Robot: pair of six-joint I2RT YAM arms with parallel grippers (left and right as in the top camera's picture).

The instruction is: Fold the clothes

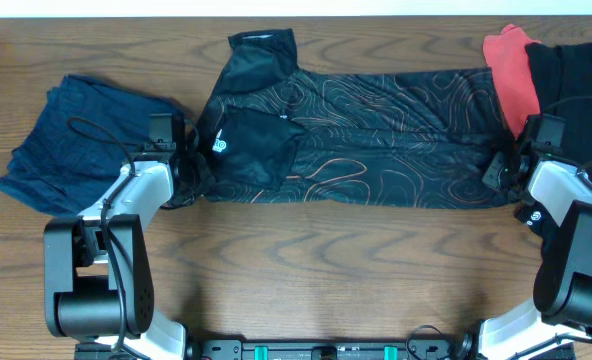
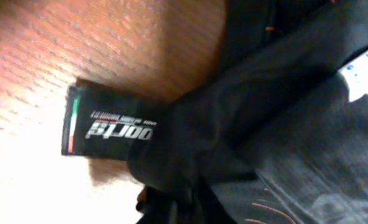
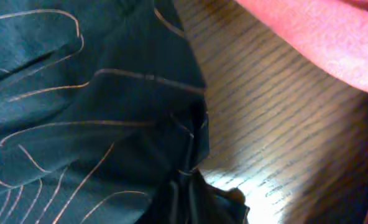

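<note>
Squarely across the middle of the overhead view lies the black jersey (image 1: 366, 130). It is spread flat as a long band from left of centre to the right side, its thin orange contour lines showing. A sleeve sticks up towards the top edge at the upper left of the jersey, and a darker panel with a small white logo sits at its left end.

The left gripper (image 1: 196, 170) is at the jersey's lower-left corner. In the left wrist view the dark cloth draws into folds that run down to the bottom centre of the frame. There the left gripper (image 2: 170, 208) is closed tight on a pinch of it, though the fingers are hard to tell from the fabric. A small fabric label with white lettering and a thin coloured stripe lies flat on the wood at centre left.

The right gripper (image 1: 499, 168) is at the jersey's right end. In the right wrist view the hem's creases gather at the bottom centre, where the right gripper (image 3: 199, 202) is clamped on the corner.

A navy garment (image 1: 66, 145) lies rumpled at the left of the overhead frame, just beside the left arm. At the upper right a red garment (image 1: 511, 65) touches the jersey's end, with a black garment (image 1: 576, 70) beside it. All of it rests on the wooden table (image 1: 326, 260).
</note>
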